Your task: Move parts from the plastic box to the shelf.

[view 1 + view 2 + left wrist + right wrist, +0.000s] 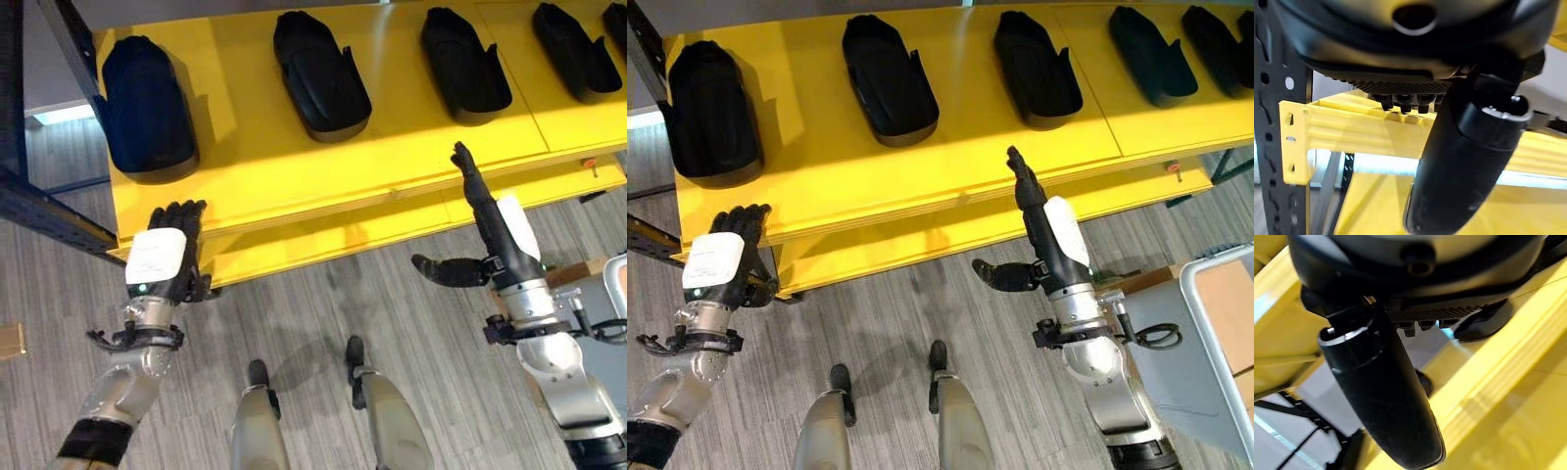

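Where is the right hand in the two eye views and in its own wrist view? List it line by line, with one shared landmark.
Left eye view: right hand right of centre, fingers straight, tips at the yellow shelf's front edge.
Right eye view: just right of centre, same pose.
Right wrist view: close up, its thumb in front of the shelf's edge.
Shared landmark: the yellow shelf.

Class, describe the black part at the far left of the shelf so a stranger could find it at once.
Start at the yellow shelf board, which carries a row of black moulded plastic parts. Follow the row to its left end, by the dark metal upright. That leftmost black part has a smooth rounded top, unlike its hollowed neighbour.
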Controlling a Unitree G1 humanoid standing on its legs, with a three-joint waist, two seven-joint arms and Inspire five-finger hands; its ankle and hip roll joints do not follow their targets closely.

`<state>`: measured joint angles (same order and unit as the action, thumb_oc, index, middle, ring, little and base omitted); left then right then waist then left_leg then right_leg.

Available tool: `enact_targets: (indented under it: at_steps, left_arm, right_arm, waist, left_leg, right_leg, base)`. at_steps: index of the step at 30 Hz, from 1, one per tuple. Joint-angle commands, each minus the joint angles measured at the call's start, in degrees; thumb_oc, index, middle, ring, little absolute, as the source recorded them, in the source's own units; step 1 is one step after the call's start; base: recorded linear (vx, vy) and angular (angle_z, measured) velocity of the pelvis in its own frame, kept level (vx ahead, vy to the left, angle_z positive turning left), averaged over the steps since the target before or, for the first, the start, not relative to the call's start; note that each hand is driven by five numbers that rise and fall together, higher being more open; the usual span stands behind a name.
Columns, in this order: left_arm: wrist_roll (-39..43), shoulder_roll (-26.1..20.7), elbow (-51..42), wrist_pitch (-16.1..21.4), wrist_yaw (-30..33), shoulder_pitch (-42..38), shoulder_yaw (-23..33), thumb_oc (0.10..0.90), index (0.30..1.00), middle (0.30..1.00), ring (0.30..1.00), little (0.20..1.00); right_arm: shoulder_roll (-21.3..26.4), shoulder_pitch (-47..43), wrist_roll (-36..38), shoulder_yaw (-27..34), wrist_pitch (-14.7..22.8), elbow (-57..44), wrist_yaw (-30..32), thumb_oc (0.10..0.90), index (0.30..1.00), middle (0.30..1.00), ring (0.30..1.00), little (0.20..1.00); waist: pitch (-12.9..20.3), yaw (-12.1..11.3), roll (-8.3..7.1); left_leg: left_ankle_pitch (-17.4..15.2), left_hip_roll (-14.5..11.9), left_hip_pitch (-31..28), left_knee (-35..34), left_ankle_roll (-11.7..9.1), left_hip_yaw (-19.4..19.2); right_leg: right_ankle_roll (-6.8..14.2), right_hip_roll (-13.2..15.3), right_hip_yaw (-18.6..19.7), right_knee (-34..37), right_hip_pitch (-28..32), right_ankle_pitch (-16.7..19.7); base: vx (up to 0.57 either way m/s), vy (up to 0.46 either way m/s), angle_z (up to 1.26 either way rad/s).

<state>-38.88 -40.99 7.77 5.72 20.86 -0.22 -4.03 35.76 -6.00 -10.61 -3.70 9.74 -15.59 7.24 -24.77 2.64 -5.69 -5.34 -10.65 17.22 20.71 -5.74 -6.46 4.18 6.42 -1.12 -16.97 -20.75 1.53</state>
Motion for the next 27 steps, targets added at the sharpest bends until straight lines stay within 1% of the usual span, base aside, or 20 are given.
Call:
enact_targets:
  at_steps: [1,2,7,8,9,13,16,17,19,27]
  left_arm:
    - [2.36,-0.89,-5.14,4.16,0.04,2.25,0.86,0.9,1.0,1.0,1.0,1.0]
    - [2.46,-0.86,-5.44,4.12,-0.14,2.56,1.19,0.9,1.0,1.0,1.0,1.0]
    - [6.9,0.35,-9.69,5.48,-2.0,5.8,2.43,0.9,1.0,1.0,1.0,1.0]
    - [6.92,0.36,-9.76,5.46,-2.05,5.88,2.51,0.9,1.0,1.0,1.0,1.0]
    - [8.17,0.62,-10.68,5.96,-2.75,6.57,2.45,0.9,1.0,1.0,1.0,1.0]
    - [10.42,1.29,-11.71,6.52,-4.64,7.42,1.59,0.9,1.0,1.0,1.0,1.0]
    - [11.71,1.83,-11.44,6.62,-5.99,7.65,0.16,0.9,1.0,1.0,1.0,1.0]
    - [11.73,1.86,-11.42,6.61,-6.01,7.58,0.13,0.9,1.0,1.0,1.0,1.0]
    - [12.78,2.29,-11.24,7.05,-6.98,7.85,-1.06,0.9,1.0,1.0,1.0,1.0]
    - [14.08,2.38,-11.09,7.1,-8.12,8.35,-2.25,0.9,1.0,1.0,1.0,1.0]
  right_arm:
    - [3.28,-5.55,-0.63,1.29,3.68,-5.08,2.0,0.9,1.0,1.0,1.0,1.0]
    - [3.31,-5.81,-0.68,1.02,3.7,-4.9,2.08,0.9,1.0,1.0,1.0,1.0]
    - [4.55,-9.34,-2.09,-1.0,2.55,-2.0,1.9,0.9,1.0,1.0,1.0,1.0]
    - [4.56,-9.39,-2.09,-1.06,2.56,-1.97,1.91,0.9,1.0,1.0,1.0,1.0]
    - [5.13,-10.43,-2.98,-1.96,1.93,-0.57,1.61,0.9,1.0,1.0,1.0,1.0]
    - [5.46,-11.58,-3.71,-3.54,0.88,2.94,1.17,0.9,1.0,1.0,1.0,1.0]
    - [5.61,-12.59,-4.82,-4.55,-0.12,6.26,1.4,0.9,1.0,1.0,1.0,1.0]
    - [5.64,-12.71,-4.86,-4.63,-0.06,6.43,1.49,0.9,1.0,1.0,1.0,1.0]
    - [5.47,-13.23,-5.43,-4.69,-0.77,8.41,1.89,0.9,1.0,1.0,1.0,1.0]
    - [5.0,-14.03,-6.31,-4.74,-2.0,12.2,3.12,0.9,1.0,1.0,1.0,1.0]
  waist:
    - [7.08,-0.59,0.34]
    - [7.04,-0.42,0.32]
    - [7.5,-1.21,1.45]
    - [7.49,-1.16,1.45]
    - [7.55,-1.46,1.92]
    - [7.67,-1.9,2.86]
    - [7.85,-2.17,3.9]
    - [7.82,-2.14,3.94]
    - [7.93,-2.46,4.95]
    - [8.31,-2.82,6.31]
  left_leg:
    - [5.75,-0.09,2.83,-3.19,0.87,2.39]
    - [5.82,-0.07,2.67,-3.37,0.86,2.38]
    - [6.14,0.22,1.48,-4.52,0.94,2.58]
    - [6.16,0.23,1.44,-4.56,0.94,2.58]
    - [6.33,0.34,1.03,-4.94,0.96,2.69]
    - [6.8,0.56,0.48,-5.79,1.06,2.85]
    - [7.38,0.85,0.09,-6.59,1.1,2.9]
    - [7.43,0.87,0.04,-6.68,1.09,2.94]
    - [7.95,0.99,-0.18,-7.49,1.12,3.1]
    - [8.6,1.3,-0.63,-8.68,1.28,3.41]
  right_leg:
    - [3.01,2.77,0.55,0.28,0.59,0.09]
    - [3.01,2.78,0.54,0.28,0.67,0.06]
    - [2.86,3.03,0.36,0.03,1.38,-0.37]
    - [2.85,3.04,0.35,0.04,1.41,-0.37]
    - [2.82,3.19,0.2,-0.05,1.68,-0.55]
    - [2.72,3.24,-0.1,-0.49,1.93,-0.97]
    - [2.69,3.36,-0.5,-0.7,2.11,-1.32]
    - [2.69,3.38,-0.55,-0.69,2.14,-1.32]
    - [2.73,3.59,-0.87,-0.6,2.25,-1.53]
    - [2.7,3.77,-1.42,-0.65,2.5,-1.78]
  base:
    - [0.03,-0.037,0.07]
    - [0.02,-0.044,0.09]
    - [0.02,-0.041,0.12]
    - [0.01,-0.041,0.02]
    - [0.01,-0.04,0.04]
    - [0.01,-0.05,0.08]
    - [0.0,-0.037,0.16]
    - [0.0,-0.049,0.17]
    - [-0.01,-0.047,0.09]
    - [0.0,-0.022,0.06]
